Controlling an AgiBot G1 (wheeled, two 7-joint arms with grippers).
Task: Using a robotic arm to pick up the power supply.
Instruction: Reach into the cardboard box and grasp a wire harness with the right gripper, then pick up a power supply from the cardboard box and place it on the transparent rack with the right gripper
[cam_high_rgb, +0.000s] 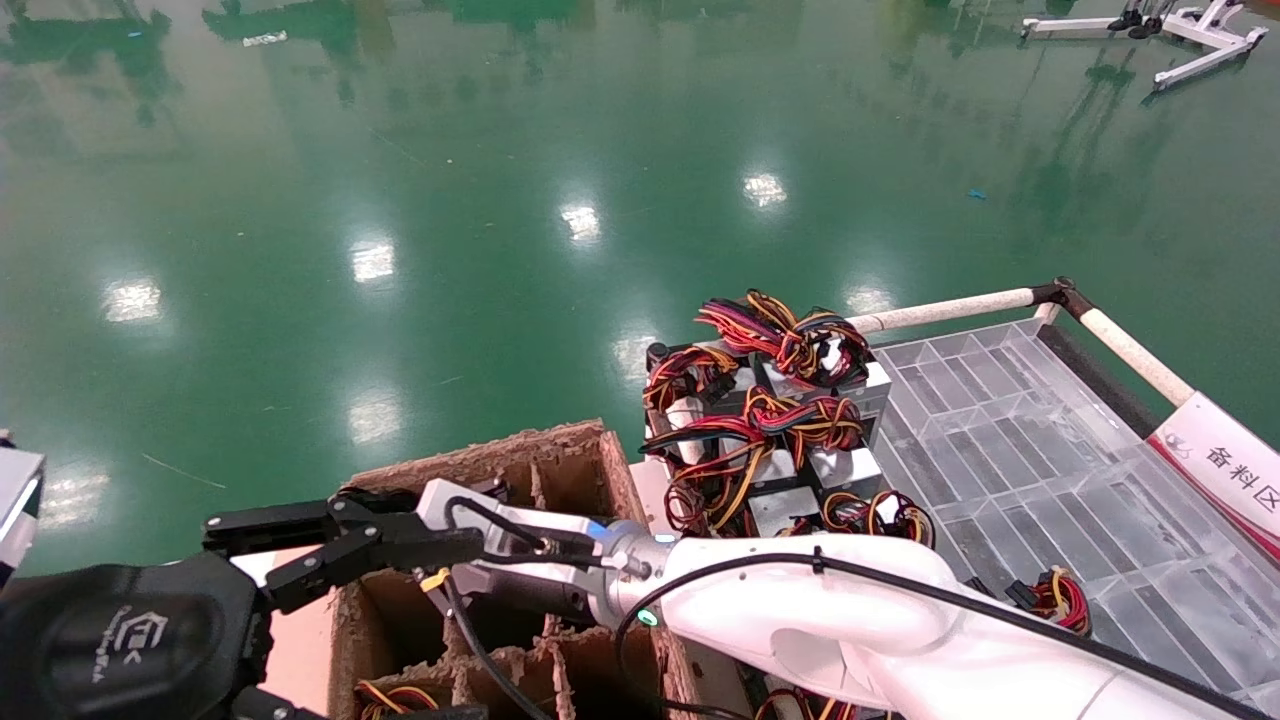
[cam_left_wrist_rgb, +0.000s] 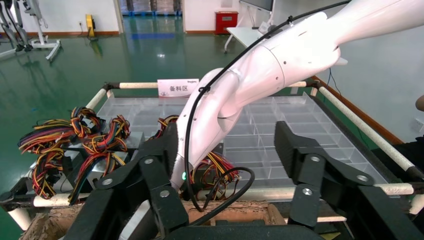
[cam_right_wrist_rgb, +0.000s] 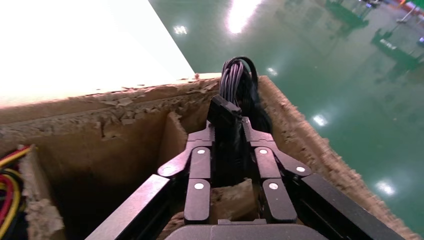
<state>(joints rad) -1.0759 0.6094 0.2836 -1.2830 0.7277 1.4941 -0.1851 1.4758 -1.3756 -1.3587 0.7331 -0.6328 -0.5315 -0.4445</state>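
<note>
Only the power supply's bunch of black cables (cam_right_wrist_rgb: 235, 82) and a black connector show, rising inside a cell of the cardboard box (cam_right_wrist_rgb: 125, 130); its metal body is hidden. My right gripper (cam_right_wrist_rgb: 228, 127) is closing on that bunch, one finger (cam_right_wrist_rgb: 200, 160) on each side. In the head view the white right arm (cam_high_rgb: 800, 600) reaches across to the left, and its gripper (cam_high_rgb: 250, 545) sits over the box's far-left cells. My left gripper (cam_left_wrist_rgb: 226, 135) is open and empty, low at the near left beside the box, facing the right arm.
The cardboard box (cam_high_rgb: 560, 460) has torn dividers, and some cells hold coloured wires (cam_high_rgb: 385, 695). Grey boxes with red, yellow and orange wires (cam_high_rgb: 780, 400) are stacked on a clear compartment tray (cam_high_rgb: 1050, 470) inside a railed cart (cam_high_rgb: 950, 310). Green floor lies beyond.
</note>
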